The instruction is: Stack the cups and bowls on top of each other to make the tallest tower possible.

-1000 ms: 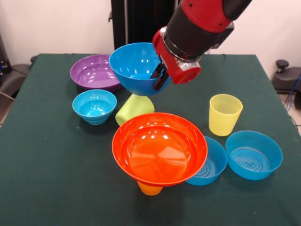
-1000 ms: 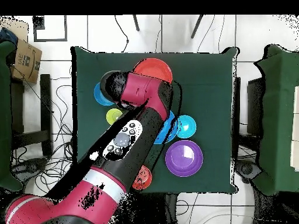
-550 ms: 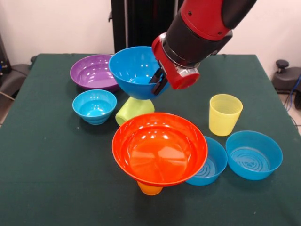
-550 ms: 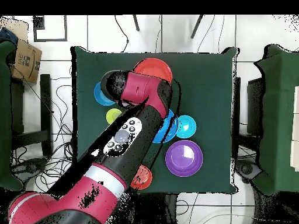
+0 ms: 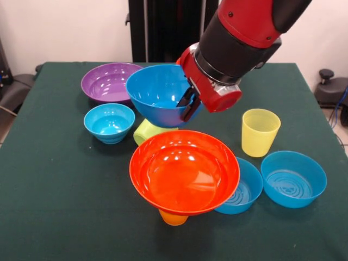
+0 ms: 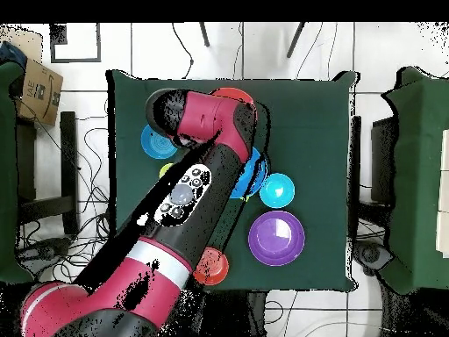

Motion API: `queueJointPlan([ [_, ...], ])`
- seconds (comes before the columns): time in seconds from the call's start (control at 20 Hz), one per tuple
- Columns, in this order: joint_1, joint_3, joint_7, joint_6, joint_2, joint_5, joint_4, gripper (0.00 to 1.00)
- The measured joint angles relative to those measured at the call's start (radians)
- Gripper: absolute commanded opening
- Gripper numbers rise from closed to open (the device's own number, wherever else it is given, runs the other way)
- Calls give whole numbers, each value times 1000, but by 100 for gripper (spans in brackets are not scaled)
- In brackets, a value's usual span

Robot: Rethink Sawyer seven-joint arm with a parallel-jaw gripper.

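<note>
Bowls and cups here are glossy plastic, so I judge them light, stiff and slick: a rim pinch is the sensible hold, and anything set down off-centre may slide or tip. My gripper (image 5: 190,103) is clamped on the rim of the big blue bowl (image 5: 157,93), one finger inside the wall and one outside, at about 3 o'clock on its rim in the front view. It hangs clear of the cloth, mouth up and tilted slightly, just above the far edge of the orange bowl (image 5: 184,171).

That orange bowl sits wide and shallow on an upright orange cup (image 5: 173,218), a narrow base under a broad top, so I expect it to rock if I load it to one side. I would lower the blue one straight into its centre and let go gently.

Taking the orange bowl as the clock's centre in the front view: a green cup (image 5: 145,131) lies on its side at 11, partly hidden under my load. A small blue bowl (image 5: 109,122) stands at 10 and the purple bowl (image 5: 109,82) beyond it. The ribbed yellow cup (image 5: 260,131) stands upright at 2. Two ringed blue bowls (image 5: 293,178) sit at 3, the nearer tucked under the orange rim. In the overhead view my arm (image 6: 188,197) covers most of this.
</note>
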Motion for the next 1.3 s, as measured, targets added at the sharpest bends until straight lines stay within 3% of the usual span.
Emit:
queueJointPlan([
  [0.75, -5, 0, 0, 1, -66, 1, -42, 0],
  [1.3, -41, 6, 0, 1, -15, 20, -211, 0],
])
